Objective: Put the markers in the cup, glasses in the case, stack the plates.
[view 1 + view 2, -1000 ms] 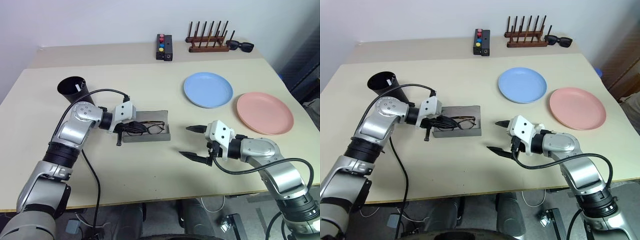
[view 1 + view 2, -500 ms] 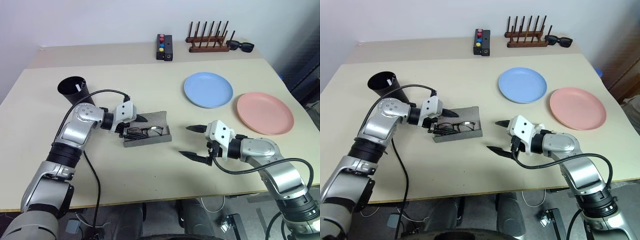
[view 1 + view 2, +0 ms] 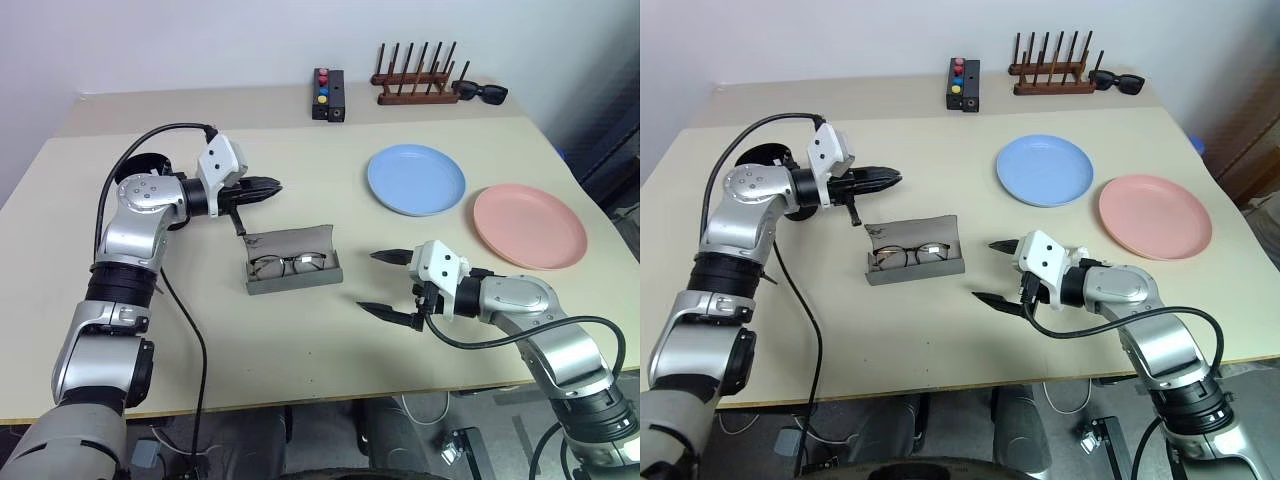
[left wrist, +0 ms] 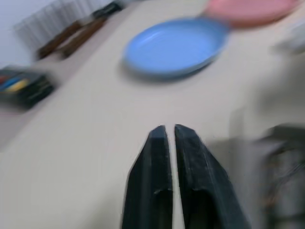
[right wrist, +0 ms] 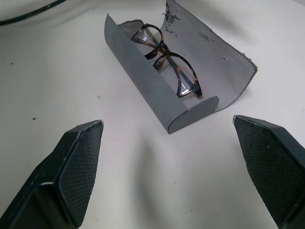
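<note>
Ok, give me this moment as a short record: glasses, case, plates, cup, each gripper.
glasses: lying inside the case
case: lid open, mid-table
plates: blue and pink side by side, not stacked
cup: behind the left arm, contents not visible
left gripper: shut, empty, above the table behind the case
right gripper: open, empty, beside the case

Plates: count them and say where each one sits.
2. The light blue plate lies on the table's far right part; the salmon pink plate lies beside it, nearer the right edge. They lie apart, not stacked.
</note>
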Action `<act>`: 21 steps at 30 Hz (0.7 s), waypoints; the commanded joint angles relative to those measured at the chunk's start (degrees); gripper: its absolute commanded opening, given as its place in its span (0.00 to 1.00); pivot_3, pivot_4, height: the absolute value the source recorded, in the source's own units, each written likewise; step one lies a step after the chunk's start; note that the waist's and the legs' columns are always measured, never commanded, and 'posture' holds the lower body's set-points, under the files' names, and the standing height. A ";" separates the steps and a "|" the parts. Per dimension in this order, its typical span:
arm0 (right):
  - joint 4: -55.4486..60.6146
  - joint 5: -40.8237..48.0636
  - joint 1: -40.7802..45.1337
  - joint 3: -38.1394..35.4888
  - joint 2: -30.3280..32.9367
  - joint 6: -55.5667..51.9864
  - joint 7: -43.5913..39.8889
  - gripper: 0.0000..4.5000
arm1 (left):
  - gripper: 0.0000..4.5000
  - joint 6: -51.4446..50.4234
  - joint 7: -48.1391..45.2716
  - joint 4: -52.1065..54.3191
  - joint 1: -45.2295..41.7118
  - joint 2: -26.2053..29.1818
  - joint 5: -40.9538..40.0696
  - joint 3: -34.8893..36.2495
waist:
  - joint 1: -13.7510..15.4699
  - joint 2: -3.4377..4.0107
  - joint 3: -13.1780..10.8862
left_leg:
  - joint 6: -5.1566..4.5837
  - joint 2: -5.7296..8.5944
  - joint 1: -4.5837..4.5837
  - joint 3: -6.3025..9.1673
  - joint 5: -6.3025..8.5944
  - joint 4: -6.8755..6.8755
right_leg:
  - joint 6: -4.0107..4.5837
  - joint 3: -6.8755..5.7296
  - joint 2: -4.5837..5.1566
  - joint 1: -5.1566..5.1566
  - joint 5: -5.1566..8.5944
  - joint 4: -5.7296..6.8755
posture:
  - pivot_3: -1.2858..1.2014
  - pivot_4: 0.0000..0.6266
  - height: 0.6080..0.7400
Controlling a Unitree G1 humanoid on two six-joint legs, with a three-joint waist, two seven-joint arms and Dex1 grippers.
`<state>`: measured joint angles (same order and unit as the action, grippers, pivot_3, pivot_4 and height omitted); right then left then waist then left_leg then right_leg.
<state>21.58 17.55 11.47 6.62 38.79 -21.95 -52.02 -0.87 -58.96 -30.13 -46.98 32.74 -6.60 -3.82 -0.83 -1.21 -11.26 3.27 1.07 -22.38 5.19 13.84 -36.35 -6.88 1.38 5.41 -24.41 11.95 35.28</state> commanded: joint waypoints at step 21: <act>0.05 -0.12 1.44 0.62 -1.32 1.25 -0.43 1.00 | 0.03 -10.98 -12.26 25.83 17.65 5.77 -4.80 -3.90 | -0.15 0.00 0.00 | 0.00 0.00 0.01 0.00 0.00 0.01 | 0.02 0.01 0.01 0.00 0.01 0.01 | 0.52 0.24 0.95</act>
<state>21.00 17.08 12.18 7.64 37.63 -21.59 -52.20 -11.07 -70.56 -7.55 -29.80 37.64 -10.23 -8.14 -0.98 -1.20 -11.26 3.27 1.07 -22.37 5.20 13.84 -36.33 -6.86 1.38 5.42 -24.42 11.95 35.30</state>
